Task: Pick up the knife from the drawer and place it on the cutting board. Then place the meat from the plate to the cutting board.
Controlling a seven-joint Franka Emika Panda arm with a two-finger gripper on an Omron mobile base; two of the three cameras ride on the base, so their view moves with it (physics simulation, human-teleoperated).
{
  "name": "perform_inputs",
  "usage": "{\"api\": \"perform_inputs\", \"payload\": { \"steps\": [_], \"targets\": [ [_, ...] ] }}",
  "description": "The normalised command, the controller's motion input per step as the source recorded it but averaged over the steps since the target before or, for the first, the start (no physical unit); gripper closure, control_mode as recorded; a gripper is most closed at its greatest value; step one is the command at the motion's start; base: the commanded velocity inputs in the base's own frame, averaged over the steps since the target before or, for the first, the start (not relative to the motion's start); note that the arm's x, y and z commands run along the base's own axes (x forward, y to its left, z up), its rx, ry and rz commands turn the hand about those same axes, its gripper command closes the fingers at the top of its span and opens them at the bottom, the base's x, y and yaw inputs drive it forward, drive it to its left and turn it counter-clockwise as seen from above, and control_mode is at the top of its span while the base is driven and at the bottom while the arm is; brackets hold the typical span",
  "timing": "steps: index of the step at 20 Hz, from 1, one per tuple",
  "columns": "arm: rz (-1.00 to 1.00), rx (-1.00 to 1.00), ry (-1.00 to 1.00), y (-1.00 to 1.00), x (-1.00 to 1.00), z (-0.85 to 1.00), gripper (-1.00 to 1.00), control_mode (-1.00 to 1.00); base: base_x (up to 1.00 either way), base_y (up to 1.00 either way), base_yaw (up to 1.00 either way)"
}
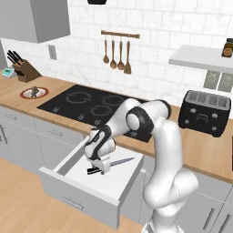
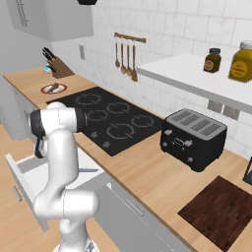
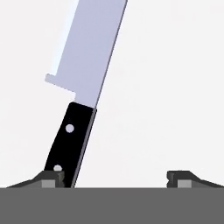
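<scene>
One drawer stands pulled open at the lower centre of the left base frame, white inside, and it holds the knife, which lies flat on the drawer floor with its silver blade toward the right. Down inside it, the claw sits low over the black handle end. In the hand frame the claw has its jaws set wide apart; the knife handle lies right against the left fingertip, while the right one stands clear of it, so nothing is gripped.

Beyond the drawer runs the wooden surface. At the far upper left of the left base frame the plate carries the meat. In the right base frame the cutting board lies bare at the lower right, past the black toaster.
</scene>
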Motion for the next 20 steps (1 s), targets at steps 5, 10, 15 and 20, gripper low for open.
{"api": "perform_inputs", "payload": {
  "steps": [5,10,15,20],
  "targets": [
    [0.00,-0.05,-0.01,0.19,0.16,-0.01,-1.00,-1.00,0.00,0.00,0.00],
    [0.01,-0.08,-0.11,0.31,0.00,0.25,-1.00,-1.00,0.00,0.00,0.00],
    [0.01,-0.04,-0.11,0.17,-0.10,0.00,-1.00,-1.00,0.00,0.00,0.00],
    [0.03,0.00,-0.09,0.01,-0.48,-0.07,-1.00,-1.00,0.00,0.00,0.00]
  ]
}}
